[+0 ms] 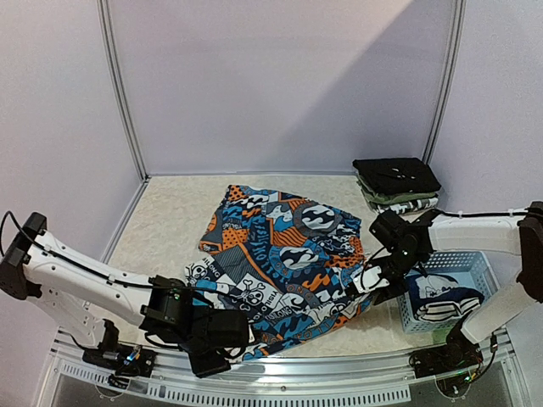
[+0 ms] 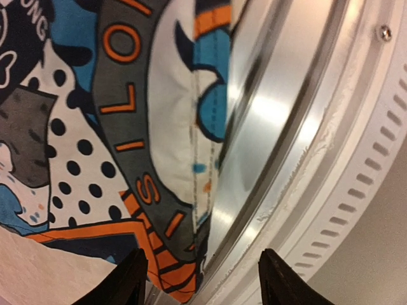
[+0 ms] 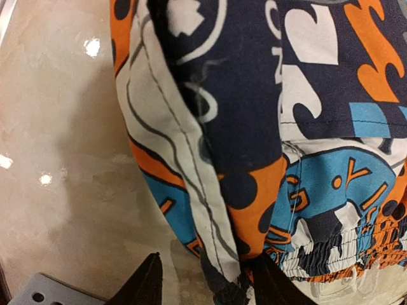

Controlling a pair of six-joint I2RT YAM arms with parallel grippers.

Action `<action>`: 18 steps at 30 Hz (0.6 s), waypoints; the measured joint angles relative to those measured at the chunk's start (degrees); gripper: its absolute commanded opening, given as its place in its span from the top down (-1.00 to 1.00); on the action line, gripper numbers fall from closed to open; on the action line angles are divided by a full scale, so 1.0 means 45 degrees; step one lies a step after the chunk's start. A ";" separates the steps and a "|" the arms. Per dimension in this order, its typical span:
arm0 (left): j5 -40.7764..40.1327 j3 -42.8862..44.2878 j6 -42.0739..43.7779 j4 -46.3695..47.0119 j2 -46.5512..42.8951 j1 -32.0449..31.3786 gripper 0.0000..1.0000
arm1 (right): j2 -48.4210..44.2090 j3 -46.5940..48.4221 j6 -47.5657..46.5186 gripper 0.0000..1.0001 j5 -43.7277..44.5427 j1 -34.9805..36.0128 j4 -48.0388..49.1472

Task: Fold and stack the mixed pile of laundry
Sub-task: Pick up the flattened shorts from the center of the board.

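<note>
The cartoon-print shorts [image 1: 280, 254] lie spread on the surface [image 1: 170, 220] between the 2 arms. The left claw [image 2: 202, 287], open, sits at their near-left hem. The right claw [image 3: 205, 284], open, straddles their right edge, so each edge already lies between its jaws.

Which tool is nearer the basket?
Right. The right tool is left of the basket, on the edge of the printed garment; the left tool is far across, at its near corner.
</note>
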 measured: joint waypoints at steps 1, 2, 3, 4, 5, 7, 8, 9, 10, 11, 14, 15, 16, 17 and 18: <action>0.0053 0.0000 -0.0034 0.0019 0.0155 -0.0170 -0.21 | -0.0005 -0.0151 0.0000 0.20 0.0141 0.0083 0.0121; 0.0117 0.0000 -0.0068 0.0029 0.0330 -0.0345 -0.20 | -0.0005 -0.0301 -0.0015 0.29 0.0277 0.0160 0.0262; 0.0165 0.0000 -0.0102 0.0024 0.0476 -0.0481 -0.20 | -0.0019 -0.0447 -0.0029 0.36 0.0447 0.0233 0.0384; 0.0160 0.0005 -0.0160 0.0005 0.0675 -0.0646 -0.18 | -0.0053 -0.0607 -0.0029 0.43 0.0602 0.0316 0.0549; 0.0117 0.0015 -0.0228 -0.0039 0.0879 -0.0772 -0.15 | -0.0097 -0.0772 -0.0034 0.50 0.0748 0.0389 0.0699; -0.0087 0.0107 -0.0330 -0.0248 0.1292 -0.0928 -0.09 | -0.0209 -0.1001 -0.0044 0.64 0.1010 0.0510 0.0928; -0.0257 0.0189 -0.0403 -0.0389 0.1515 -0.0971 -0.06 | -0.0306 -0.1069 -0.0044 0.70 0.1112 0.0568 0.1025; -0.0423 0.0257 -0.0471 -0.0515 0.1700 -0.0986 -0.01 | -0.0413 -0.1137 0.0010 0.75 0.1205 0.0602 0.1146; -0.0593 0.0291 -0.0525 -0.0602 0.1831 -0.0996 0.04 | -0.0481 -0.1185 0.0034 0.81 0.1248 0.0612 0.1248; -0.0733 0.0316 -0.0602 -0.0690 0.1889 -0.1001 0.10 | -0.0525 -0.1214 0.0010 0.86 0.1268 0.0617 0.1311; -0.1239 0.0374 -0.0743 -0.0981 0.1933 -0.1039 0.47 | -0.0685 -0.1297 0.0117 0.95 0.1350 0.0656 0.1501; -0.1365 0.0398 -0.0753 -0.1044 0.1933 -0.1044 0.62 | -0.0729 -0.1311 0.0155 0.97 0.1365 0.0661 0.1511; -0.1515 0.0423 -0.0787 -0.1093 0.1933 -0.1054 0.76 | -0.0763 -0.1316 0.0204 0.98 0.1389 0.0661 0.1511; -0.1632 0.0452 -0.0826 -0.1132 0.1933 -0.1059 0.88 | -0.0782 -0.1316 0.0243 0.99 0.1394 0.0661 0.1501; -0.1792 0.0486 -0.0826 -0.1180 0.1928 -0.1069 0.97 | -0.0792 -0.1311 0.0267 0.99 0.1394 0.0661 0.1486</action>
